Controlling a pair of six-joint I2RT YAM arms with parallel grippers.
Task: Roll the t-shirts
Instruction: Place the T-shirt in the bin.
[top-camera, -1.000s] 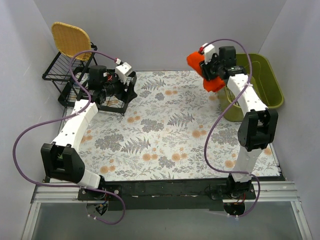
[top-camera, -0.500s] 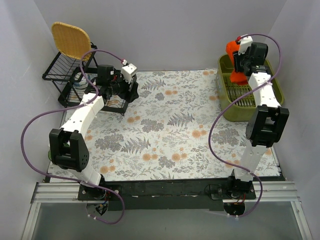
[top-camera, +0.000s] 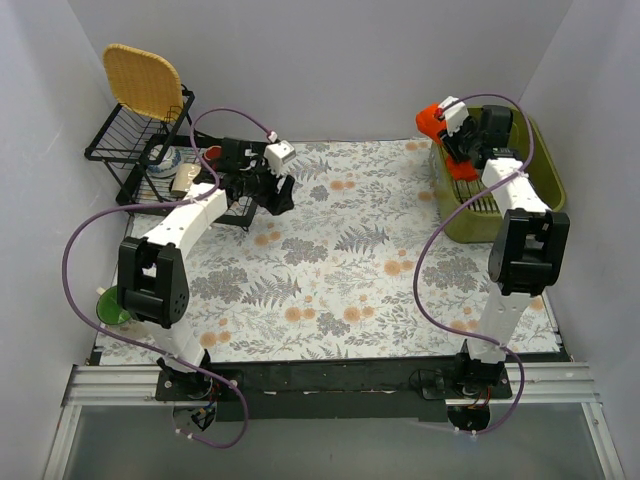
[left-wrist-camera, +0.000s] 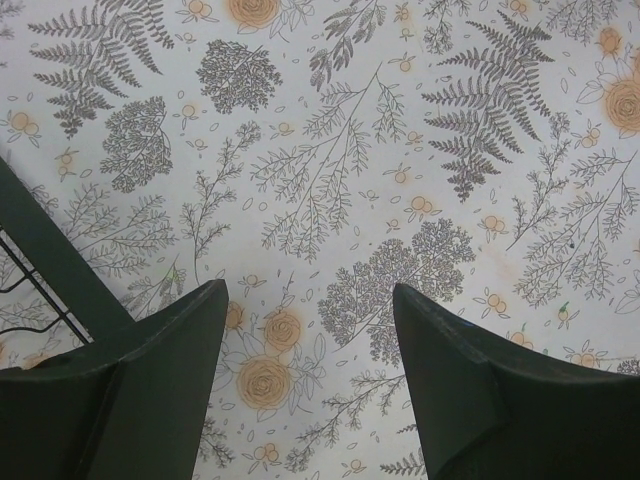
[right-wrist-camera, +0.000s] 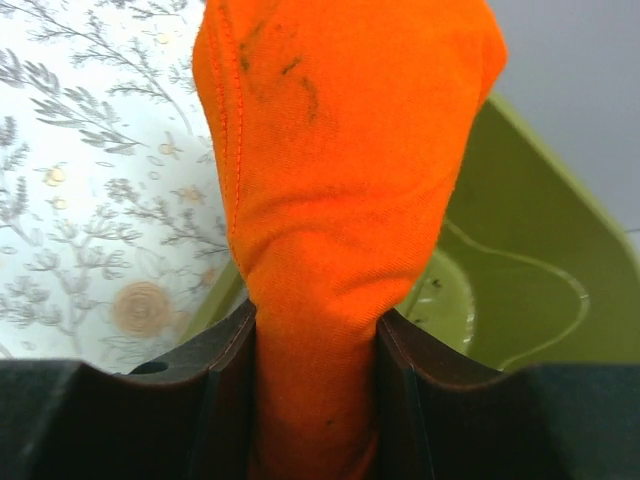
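t-shirt (right-wrist-camera: 340, 180) is bunched between the right gripper (right-wrist-camera: 315, 325) fingers, half closed on it, above the green bin (right-wrist-camera: 530, 260). left gripper (left-wrist-camera: 310, 300) fingers spread, empty. risk: thin fabric slips, dropping into bin.

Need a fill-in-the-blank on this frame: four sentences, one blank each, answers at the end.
1. The right gripper is shut on the ____ t-shirt.
2. The left gripper hangs ____ over the floral tablecloth, holding nothing.
3. The t-shirt hangs at the rim of a ____ bin.
4. The black wire rack stands at the table's far ____ corner.

Answers: orange; open; green; left
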